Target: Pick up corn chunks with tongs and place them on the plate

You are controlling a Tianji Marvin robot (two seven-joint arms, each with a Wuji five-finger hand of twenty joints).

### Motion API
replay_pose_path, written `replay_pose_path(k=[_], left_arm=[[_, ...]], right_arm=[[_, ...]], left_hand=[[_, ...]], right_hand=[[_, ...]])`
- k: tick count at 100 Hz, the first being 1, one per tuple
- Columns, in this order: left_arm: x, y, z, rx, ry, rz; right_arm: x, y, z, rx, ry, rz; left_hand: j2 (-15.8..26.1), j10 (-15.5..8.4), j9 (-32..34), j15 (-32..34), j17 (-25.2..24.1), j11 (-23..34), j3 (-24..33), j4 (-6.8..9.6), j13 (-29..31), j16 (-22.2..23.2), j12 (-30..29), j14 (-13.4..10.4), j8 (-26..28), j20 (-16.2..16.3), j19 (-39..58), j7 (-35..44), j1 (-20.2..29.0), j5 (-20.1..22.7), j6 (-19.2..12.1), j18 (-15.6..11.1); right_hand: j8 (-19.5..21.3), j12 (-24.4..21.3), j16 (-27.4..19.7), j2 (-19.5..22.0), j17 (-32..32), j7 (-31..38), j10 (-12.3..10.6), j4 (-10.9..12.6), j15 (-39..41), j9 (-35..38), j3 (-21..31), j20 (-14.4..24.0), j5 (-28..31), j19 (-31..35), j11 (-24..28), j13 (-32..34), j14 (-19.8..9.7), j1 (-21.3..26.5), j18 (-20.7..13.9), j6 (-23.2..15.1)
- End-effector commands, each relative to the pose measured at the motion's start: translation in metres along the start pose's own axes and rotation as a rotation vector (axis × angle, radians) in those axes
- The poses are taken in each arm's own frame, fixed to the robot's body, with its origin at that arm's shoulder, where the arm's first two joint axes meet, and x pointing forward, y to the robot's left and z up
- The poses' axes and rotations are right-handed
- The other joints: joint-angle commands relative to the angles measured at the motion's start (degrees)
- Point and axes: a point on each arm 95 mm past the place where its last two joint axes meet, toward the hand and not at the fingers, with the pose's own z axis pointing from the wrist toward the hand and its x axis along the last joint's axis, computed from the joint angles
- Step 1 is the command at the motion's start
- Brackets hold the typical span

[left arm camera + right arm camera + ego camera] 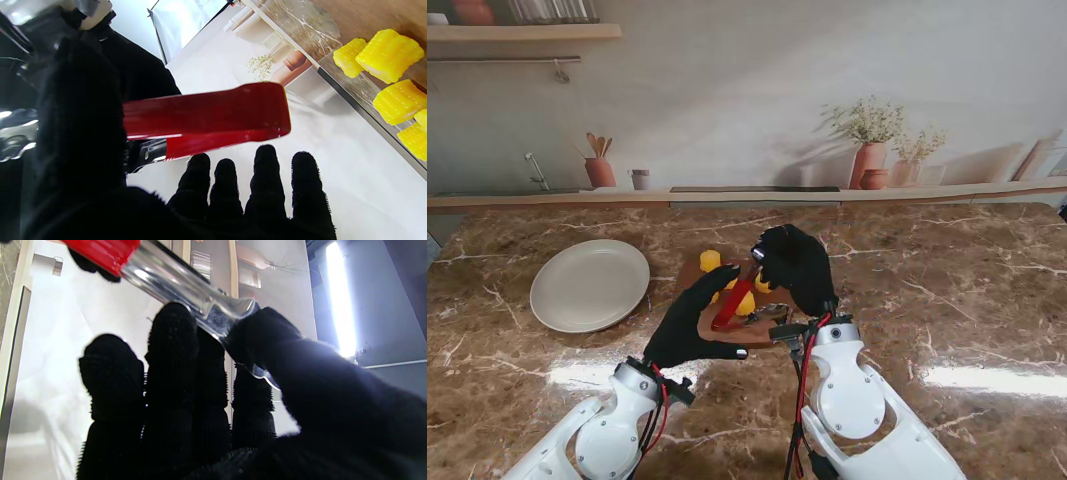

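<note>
Right hand (793, 262) grips the tongs (733, 303) by the metal end, left hand (689, 328) open beside them — next, close the left hand on them.

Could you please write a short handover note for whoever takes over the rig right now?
Right robot hand: shut on the tongs, gripping their metal end.
Left robot hand: fingers spread beside the red tips; it does not grip them.
Corn chunks: all on the wooden board, in front of the robot.
Plate: to the left of the board, no corn on it.
Done: tongs lifted.
Left: grip each chunk and carry it to the plate.
</note>
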Motion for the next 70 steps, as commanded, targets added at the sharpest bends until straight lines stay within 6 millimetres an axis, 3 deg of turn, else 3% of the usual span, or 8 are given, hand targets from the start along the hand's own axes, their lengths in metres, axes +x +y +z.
replay_pose_path(k=[1, 3, 6, 17, 31, 50, 67, 70], left_arm=[[0.0, 0.007, 0.003, 0.012, 0.001, -0.013], [0.0, 0.008, 0.003, 0.018, 0.002, -0.018], [0.001, 0.01, 0.004, 0.026, 0.005, -0.027], [0.002, 0.014, 0.007, 0.052, 0.015, -0.059], [0.001, 0.016, 0.007, 0.048, 0.004, -0.086], [0.001, 0.018, 0.006, 0.07, -0.001, -0.125], [0.0, 0.018, 0.006, 0.091, -0.008, -0.155], [0.0, 0.019, 0.006, 0.095, -0.008, -0.164]], right_arm=[[0.001, -0.005, -0.004, 0.001, -0.01, 0.034], [0.0, -0.005, -0.005, 0.0, -0.011, 0.036], [0.0, -0.005, -0.005, 0.0, -0.013, 0.038], [-0.001, -0.003, -0.007, 0.002, -0.02, 0.036], [-0.004, 0.001, -0.008, 0.009, -0.038, 0.03], [-0.01, 0.005, -0.009, 0.003, -0.059, 0.041], [-0.015, 0.007, -0.011, 0.0, -0.08, 0.048], [-0.016, 0.008, -0.011, 0.001, -0.082, 0.046]], left_hand=[[-7.67, -1.85, 2.8, 2.3, 1.32, 1.23, 26.7, -4.54, 3.18, 2.12, 1.26, 0.71, 1.02, 1.73, 4.29, 1.83, -9.48, 1.5, -2.1, 0.69], [-9.48, -1.8, 3.48, 2.71, 1.75, 1.54, 34.75, -6.1, 3.99, 2.35, 1.39, 0.79, 1.19, 2.02, 4.78, 2.16, -12.81, 1.93, -2.08, 0.81], [-10.28, -1.85, 4.7, 3.48, 2.0, 2.29, 38.02, -6.3, 5.13, 2.89, 1.8, 1.03, 1.63, 2.65, 5.85, 2.94, -13.96, 2.6, -2.31, 1.03], [-10.19, -1.61, 9.12, 6.16, 3.15, 4.68, 39.93, -6.33, 9.72, 5.47, 4.87, 3.13, 4.46, 4.38, 8.46, 6.95, -13.09, 4.53, -3.54, 2.58], [-9.82, -1.05, 13.78, 11.97, 6.2, 7.53, 41.04, -5.78, 17.23, 11.0, 10.25, 7.93, 7.99, 10.34, 15.36, 9.86, -10.51, 4.62, -4.2, 9.11], [-6.91, -1.56, 20.15, 20.68, 12.97, 11.94, 44.2, -4.14, 27.03, 17.13, 15.63, 7.43, 10.5, 14.54, 23.69, 13.58, -4.21, 6.77, -6.98, 10.87], [-2.98, -2.18, 22.26, 27.34, 13.0, 15.18, 46.1, -3.31, 28.57, 25.85, 20.28, 6.61, 10.47, 16.33, 25.36, 15.46, 0.76, 8.69, -8.25, 12.0], [-2.49, -2.5, 22.54, 28.42, 12.8, 16.05, 46.08, -3.26, 28.09, 27.74, 21.48, 7.54, 10.32, 16.59, 25.28, 15.56, 0.9, 8.95, -8.32, 12.24]], right_hand=[[2.53, 1.28, 1.14, 3.19, 0.79, 3.0, -1.6, 0.18, 1.3, 2.2, 3.61, 1.43, 3.7, 1.85, 2.51, 2.38, 0.25, 5.13, -0.16, -4.75], [2.52, 1.27, 1.13, 3.21, 0.79, 3.0, -1.57, 0.17, 1.29, 2.15, 3.58, 1.45, 3.7, 1.85, 2.49, 2.38, 0.27, 5.11, -0.15, -4.75], [2.52, 1.28, 1.13, 3.25, 0.78, 3.0, -1.5, 0.17, 1.29, 2.14, 3.57, 1.47, 3.7, 1.84, 2.51, 2.39, 0.28, 5.13, -0.14, -4.75], [2.46, 1.35, 1.2, 3.29, 0.63, 2.93, -1.39, 0.17, 1.46, 2.1, 3.45, 1.76, 3.54, 2.04, 2.61, 2.43, 0.37, 5.16, 0.13, -4.59], [2.34, 1.31, 1.09, 3.46, 0.4, 2.83, -1.42, 0.17, 1.22, 1.95, 3.27, 1.96, 3.41, 2.04, 2.6, 2.26, 0.56, 5.17, 0.23, -4.46], [2.11, 1.27, 0.84, 3.67, -0.09, 2.72, -1.39, 0.23, 0.61, 1.69, 2.93, 2.24, 3.2, 1.95, 2.54, 2.22, 0.78, 5.3, 0.48, -4.26], [1.78, 1.15, 0.71, 3.8, -0.47, 2.64, -1.33, 0.28, 0.13, 1.52, 2.71, 2.48, 3.1, 1.89, 2.45, 2.2, 0.99, 5.32, 0.72, -3.95], [1.73, 1.12, 0.69, 3.8, -0.51, 2.62, -1.32, 0.28, 0.05, 1.51, 2.66, 2.52, 3.06, 1.89, 2.43, 2.19, 0.96, 5.29, 0.74, -3.98]])
